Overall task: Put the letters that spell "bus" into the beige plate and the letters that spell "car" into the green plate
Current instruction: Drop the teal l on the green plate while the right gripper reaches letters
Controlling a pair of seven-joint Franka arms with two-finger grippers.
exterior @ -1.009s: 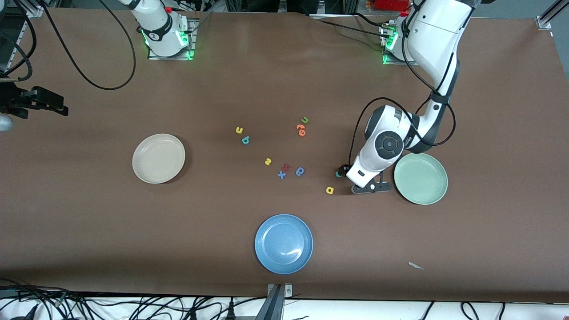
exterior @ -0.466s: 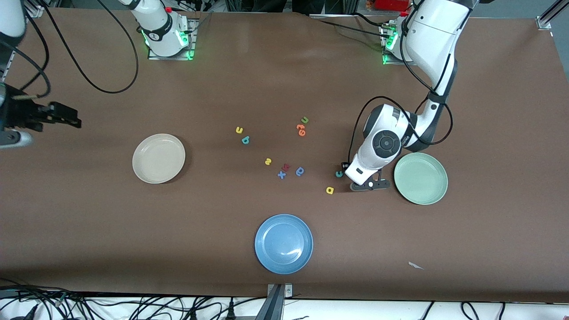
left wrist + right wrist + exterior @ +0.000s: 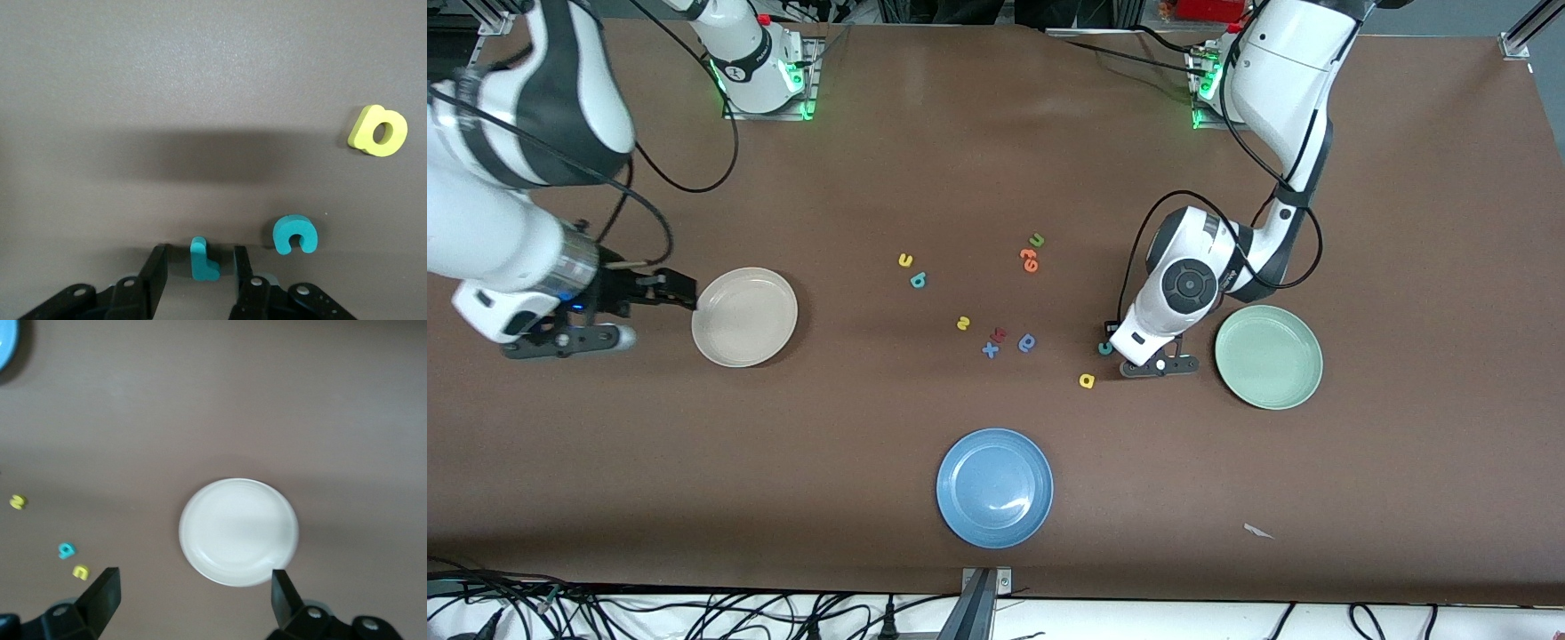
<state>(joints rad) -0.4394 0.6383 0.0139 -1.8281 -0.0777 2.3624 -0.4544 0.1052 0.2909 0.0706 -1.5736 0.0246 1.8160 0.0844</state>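
- Looking through the left wrist view, you see the left gripper (image 3: pixel 199 277) low at the table with its fingers (image 3: pixel 155 270) either side of the small teal foam "r" (image 3: pixel 202 260), a gap on each side, not yet pinching it; the front view hides this letter under the wrist.
- Just beside it lies the teal foam "c" (image 3: pixel 295 234), with the yellow foam "a" (image 3: pixel 378 131) farther off.
- Your round pale green plate (image 3: pixel 1268 356) sits bare near the left arm.
- Your right gripper (image 3: pixel 193 597) hangs spread wide and holding nothing, beside the round cream-beige plate (image 3: pixel 744 316).
- Mid-table lie the yellow "u" (image 3: pixel 905 260), teal "b" (image 3: pixel 918 280) and yellow "s" (image 3: pixel 963 324).
- Beside these, orange letters (image 3: pixel 1030 260), a green "u" (image 3: pixel 1037 240) and a blue round letter (image 3: pixel 1027 342) crowd together; a blue plate (image 3: pixel 994 487) lies nearest the front camera.
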